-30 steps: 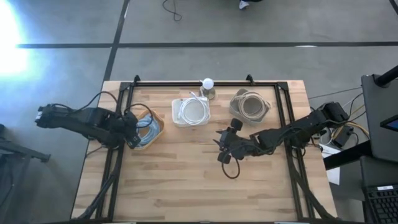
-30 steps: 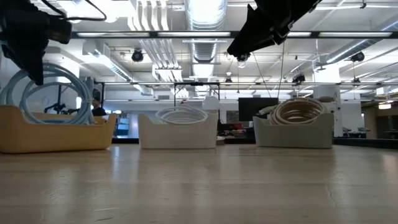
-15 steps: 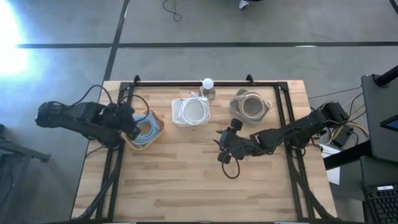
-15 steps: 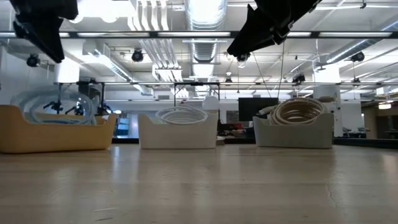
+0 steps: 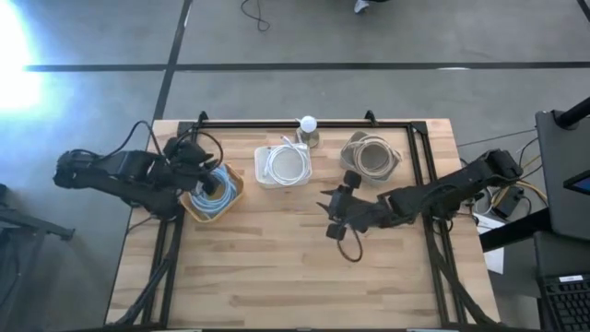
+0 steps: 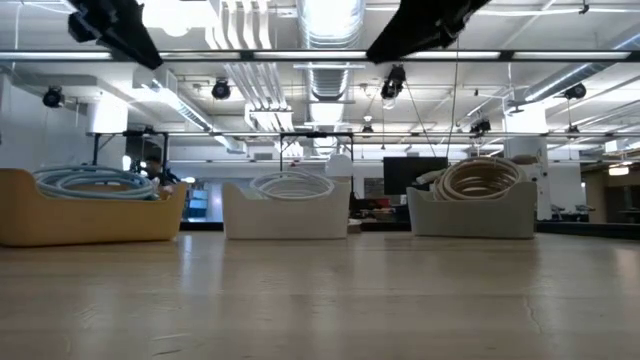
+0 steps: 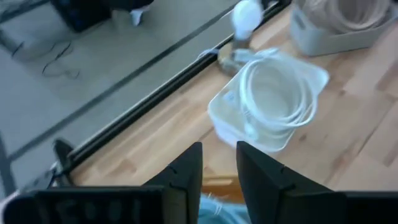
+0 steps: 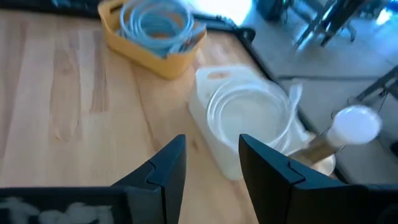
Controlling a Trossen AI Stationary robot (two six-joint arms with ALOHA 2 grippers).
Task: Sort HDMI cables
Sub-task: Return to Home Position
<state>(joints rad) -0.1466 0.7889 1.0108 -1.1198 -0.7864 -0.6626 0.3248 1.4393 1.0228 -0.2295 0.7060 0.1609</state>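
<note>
The HDMI cables lie coiled in three bins along the table's far side. Light blue coils [image 5: 214, 192] lie flat in a yellow bin [image 6: 90, 220]. White coils [image 5: 286, 164] fill a white bin [image 6: 287, 215], and beige coils [image 5: 369, 153] a grey bin [image 6: 470, 215]. My left gripper [image 5: 214, 179] hovers open above the yellow bin, holding nothing; in its wrist view its fingers [image 7: 219, 168] stand apart over a bit of blue cable [image 7: 214, 204]. My right gripper [image 5: 332, 216] hangs open and empty over the table's middle, its fingers [image 8: 212, 165] pointing toward the white bin [image 8: 242, 127].
A white bulb on a small stand [image 5: 308, 124] sits at the far edge between the white and grey bins. A black frame rail [image 5: 304, 123] runs along the table's far edge and down both sides. The bare wooden tabletop [image 5: 277, 267] stretches toward the near edge.
My left gripper has let go of a light blue coil and risen above the yellow bin, shifting toward the far edge. That coil stood upright in the bin a second ago; it has tipped over and now lies flat on the other blue coils.
</note>
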